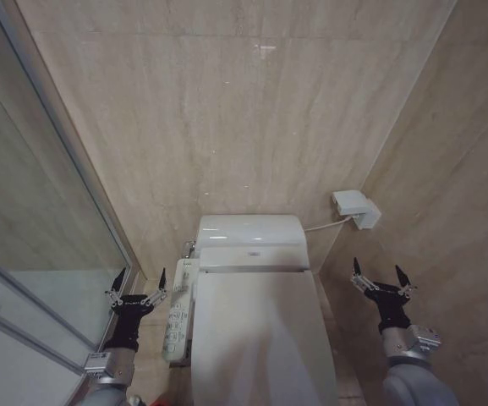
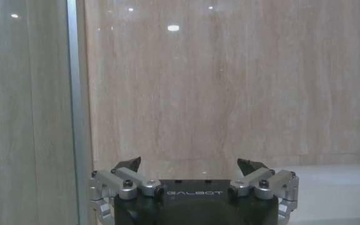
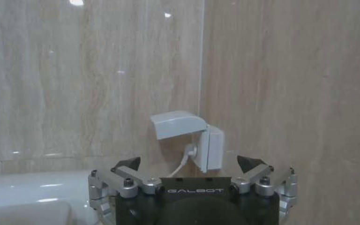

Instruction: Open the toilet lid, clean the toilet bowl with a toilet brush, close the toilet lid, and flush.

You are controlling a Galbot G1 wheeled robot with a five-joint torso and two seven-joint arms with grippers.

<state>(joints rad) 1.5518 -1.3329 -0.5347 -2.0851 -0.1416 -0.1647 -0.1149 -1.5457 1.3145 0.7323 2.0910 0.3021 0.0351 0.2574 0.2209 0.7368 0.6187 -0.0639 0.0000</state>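
I stand facing a white bidet toilet set against a beige stone-tiled wall (image 1: 227,110). The toilet lid (image 1: 256,338) is my landmark for everything here. It lies flat and closed, hinged to the boxy white rear unit (image 1: 250,235) just behind it, so the toilet bowl under it is hidden from me. I judge that the task has not begun: the lid is yet to be lifted, and scrubbing, closing and flushing all remain. I cannot find the toilet brush from where I look.

My left gripper (image 1: 139,282) hangs to the left of the lid, beside the long white control panel (image 1: 178,311) fixed along the lid's left edge. Its forearm rises from below, wrist straight, tips pointing toward the wall behind the lid. Its jaws are spread wide apart and hold nothing. Beyond it on that side stands a glass shower partition (image 1: 49,211).

My right gripper (image 1: 380,280) mirrors it to the right of the lid, at about the same height, well apart from the lid's edge. Its jaws are also spread apart and empty. Up and beyond it, to the right of the rear unit, a white wall socket (image 1: 355,208) with a raised cover sits in the corner, a cable running from it toward the toilet.
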